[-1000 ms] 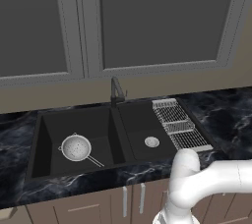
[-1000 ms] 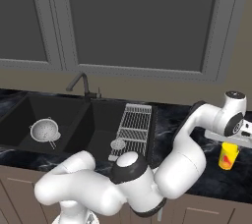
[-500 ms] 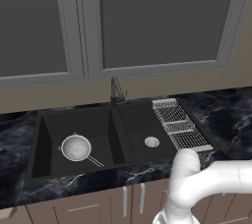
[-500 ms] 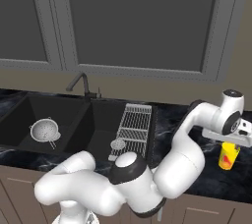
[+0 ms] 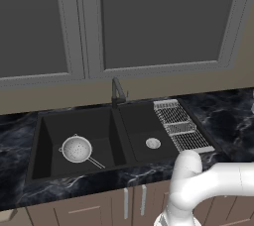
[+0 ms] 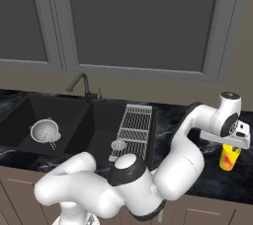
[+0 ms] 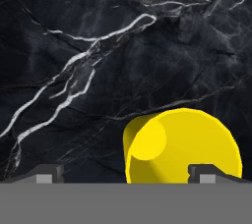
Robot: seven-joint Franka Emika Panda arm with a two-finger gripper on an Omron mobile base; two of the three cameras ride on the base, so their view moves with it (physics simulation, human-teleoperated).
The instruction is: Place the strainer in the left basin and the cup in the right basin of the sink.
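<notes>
The strainer [image 5: 77, 149] lies in the left basin [image 5: 74, 126] of the sink [image 5: 121, 111], bowl toward the left and thin wire handle pointing to the near right, while the narrower right basin [image 5: 141, 123] beside it holds nothing but its silver drain. Across the right part of the sink a wire drying rack [image 6: 134, 123] lies inside its rim. Far right on the black marbled countertop [image 7: 98, 46], well apart from the sink, the cup [image 6: 229, 156] stands upright with the gripper [image 7: 126, 175] directly above it, fingers spread wide and not gripping it.
</notes>
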